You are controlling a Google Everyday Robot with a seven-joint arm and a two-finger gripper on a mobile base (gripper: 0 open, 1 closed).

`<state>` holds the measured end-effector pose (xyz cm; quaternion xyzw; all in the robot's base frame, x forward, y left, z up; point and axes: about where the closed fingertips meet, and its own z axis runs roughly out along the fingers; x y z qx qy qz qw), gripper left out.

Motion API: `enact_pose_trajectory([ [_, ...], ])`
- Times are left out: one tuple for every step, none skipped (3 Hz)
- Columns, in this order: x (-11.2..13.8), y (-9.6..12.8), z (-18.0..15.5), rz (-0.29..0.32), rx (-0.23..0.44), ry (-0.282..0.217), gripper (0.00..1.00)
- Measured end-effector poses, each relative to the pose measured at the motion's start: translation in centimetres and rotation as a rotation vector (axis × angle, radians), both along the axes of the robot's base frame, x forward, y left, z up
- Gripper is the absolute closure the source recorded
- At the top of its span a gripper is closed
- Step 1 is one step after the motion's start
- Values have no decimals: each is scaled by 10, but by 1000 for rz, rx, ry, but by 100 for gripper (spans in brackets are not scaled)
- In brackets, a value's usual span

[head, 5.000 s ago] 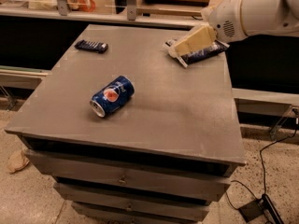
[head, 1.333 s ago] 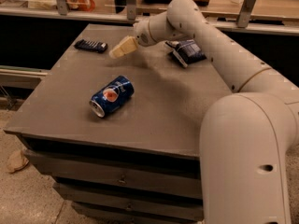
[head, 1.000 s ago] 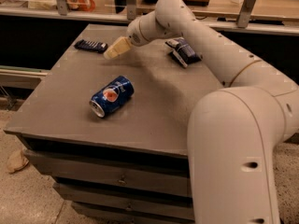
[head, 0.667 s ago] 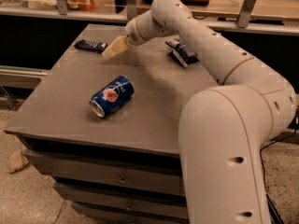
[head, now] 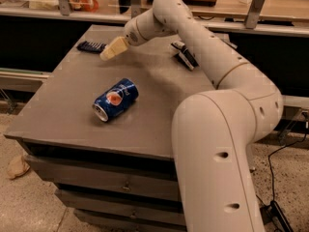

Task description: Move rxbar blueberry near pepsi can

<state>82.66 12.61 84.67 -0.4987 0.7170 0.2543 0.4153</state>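
Navy rxbar blueberry [head: 91, 46] spotted just left of tool [head: 109, 52], long axis crosswise; could not tell tool's state.

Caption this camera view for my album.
Gripper poised beside the rxbar blueberry, apart from the pepsi can lying on its side.

The gripper [head: 110, 50] has swung left, away from the bag [head: 185, 57]. It is now just right of the rxbar [head: 91, 46].

grey drawer table [head: 63, 115], speckled floor [head: 29, 202], wooden counter [head: 285, 11] behind, warm light
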Motion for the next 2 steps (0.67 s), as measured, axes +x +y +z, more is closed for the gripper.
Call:
enact_pose_trajectory([
  [1, 15, 1, 43, 20, 4, 0],
  [4, 26, 0, 59, 17, 14, 0],
])
